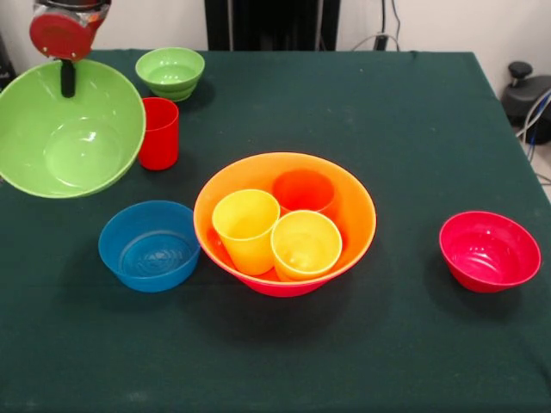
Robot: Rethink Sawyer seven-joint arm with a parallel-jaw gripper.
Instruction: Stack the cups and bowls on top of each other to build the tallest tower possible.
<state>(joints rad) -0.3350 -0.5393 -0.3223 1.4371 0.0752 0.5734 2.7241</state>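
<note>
The medium-large green bowl is held by its rim in the gripper, lifted and tilted. Three cups are nested in the large orange bowl; the rest is unstacked.

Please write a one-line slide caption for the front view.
Gripper lifts the green bowl by its rim; three cups sit inside the orange bowl.

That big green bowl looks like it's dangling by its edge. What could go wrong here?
The gripper holds the large green bowl by its rim only, tilted, so it might slip and fall. It hangs close to the red cup and could knock it over. Three loose cups fill the orange bowl, so stacking there may wobble.
</note>
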